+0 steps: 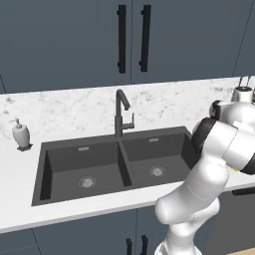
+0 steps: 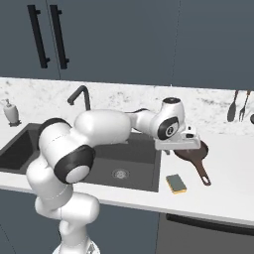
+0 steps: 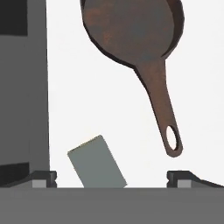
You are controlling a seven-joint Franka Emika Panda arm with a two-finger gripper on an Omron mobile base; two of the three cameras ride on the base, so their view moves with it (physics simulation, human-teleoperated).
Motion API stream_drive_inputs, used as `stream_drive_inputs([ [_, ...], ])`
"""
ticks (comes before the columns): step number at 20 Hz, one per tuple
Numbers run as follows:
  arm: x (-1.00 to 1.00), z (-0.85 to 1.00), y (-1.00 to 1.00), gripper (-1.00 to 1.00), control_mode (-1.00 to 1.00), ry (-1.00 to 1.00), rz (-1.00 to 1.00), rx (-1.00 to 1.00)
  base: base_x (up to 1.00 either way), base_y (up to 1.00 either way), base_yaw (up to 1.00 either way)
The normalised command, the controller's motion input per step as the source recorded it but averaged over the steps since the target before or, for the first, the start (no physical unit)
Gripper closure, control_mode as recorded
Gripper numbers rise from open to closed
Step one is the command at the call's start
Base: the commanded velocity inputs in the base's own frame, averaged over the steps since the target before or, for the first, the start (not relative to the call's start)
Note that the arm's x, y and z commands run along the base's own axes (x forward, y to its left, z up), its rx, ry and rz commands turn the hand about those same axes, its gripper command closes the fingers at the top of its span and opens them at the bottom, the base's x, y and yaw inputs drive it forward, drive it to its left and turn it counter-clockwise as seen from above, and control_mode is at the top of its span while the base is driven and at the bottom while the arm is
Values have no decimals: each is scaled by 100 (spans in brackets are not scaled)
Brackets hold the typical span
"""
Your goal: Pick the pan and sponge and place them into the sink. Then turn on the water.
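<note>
Claw [image 3: 112, 177] wide apart, holding nothing, above pan [image 2: 191, 149] and sponge [image 2: 176, 183] on counter [image 2: 233, 173] right of sink [image 2: 130, 171]. Sponge near front edge, close to pan handle. Utensils [image 2: 238, 106] at back wall; soap dispenser [image 1: 20, 134] left of sink.

Looking down along my gripper [image 3: 111, 177], I see its two dark fingertips [image 3: 43, 178] at the bottom, spread wide apart with nothing between them. Below lies a white counter [image 3: 87, 96]. The dark brown pan [image 3: 131, 28] sits at the top, its round bowl cut off by the upper edge, its handle running down and to the right and ending in a loop with a hole. The sponge [image 3: 97, 162] lies near my fingertips, grey-green face up, tilted, apart from the pan. The dark grey sink [image 3: 22, 87] runs along the left side.
</note>
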Motion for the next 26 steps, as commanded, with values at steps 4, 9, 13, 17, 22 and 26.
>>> stream_drive_inputs([
  [4,6,-19,-17,-100,-100,0,5,0,0,0,0],
  [9,6,-20,-8,-100,-100,0,5,0,0,0,0],
  [13,3,-22,-3,-100,-100,0,5,0,0,0,0],
  [17,13,-14,-9,-100,-100,0,3,0,0,0,0],
  [22,19,-13,-10,-100,-100,0,4,0,0,0,0],
  [26,17,-10,-16,-100,-100,0,4,0,0,0,0],
])
